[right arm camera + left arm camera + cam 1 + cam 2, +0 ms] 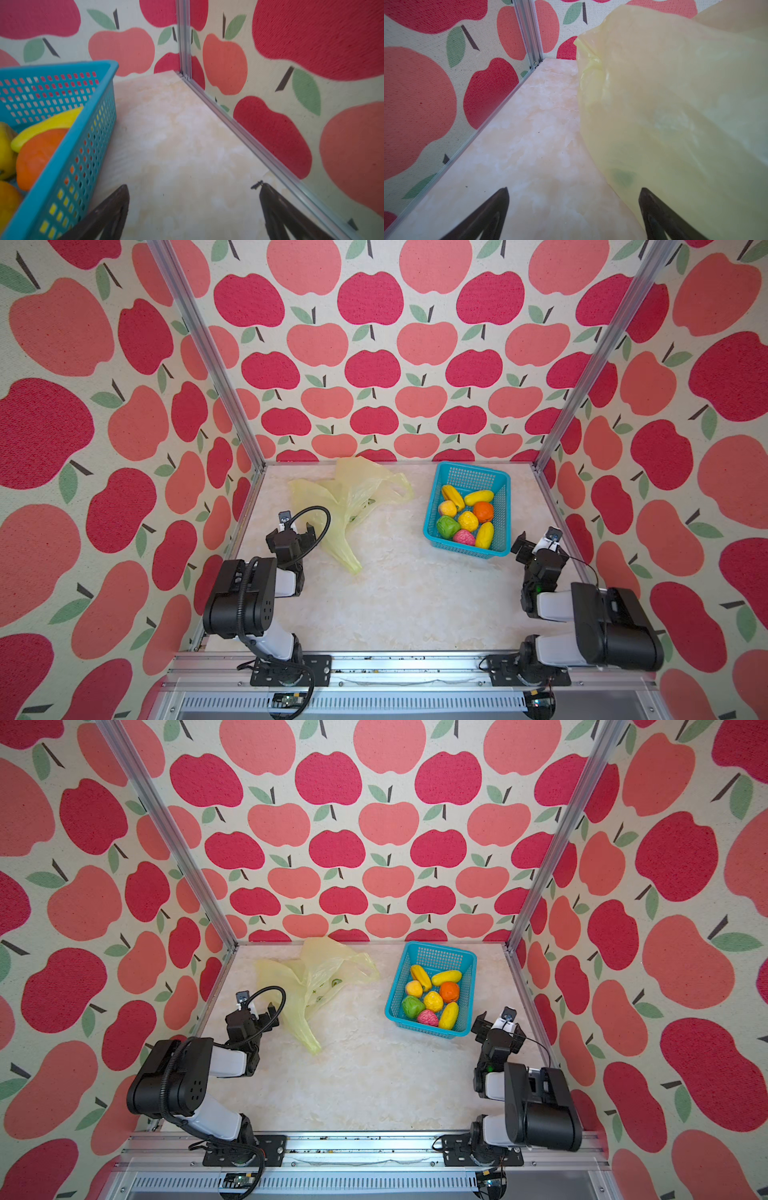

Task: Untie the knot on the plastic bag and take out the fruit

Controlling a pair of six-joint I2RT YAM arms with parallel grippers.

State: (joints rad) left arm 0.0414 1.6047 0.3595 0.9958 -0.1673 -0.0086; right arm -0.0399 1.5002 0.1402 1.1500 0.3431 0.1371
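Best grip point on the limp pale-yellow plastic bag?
Likely the pale-yellow plastic bag's bunched, tapered near end: it narrows to a ridge jaws can span; the rest stands puffed up. Come from above with the open left gripper, the nearer one.

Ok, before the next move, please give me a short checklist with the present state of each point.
1. Fruit all in basket: ok, eight there.
2. Bag empty: ok.
3. Bag untied: ok, handles loose.
4. Left gripper open, empty: ok.
5. Right gripper open, empty: ok.
6. Left gripper clear of bag: cannot tell, they are very close.
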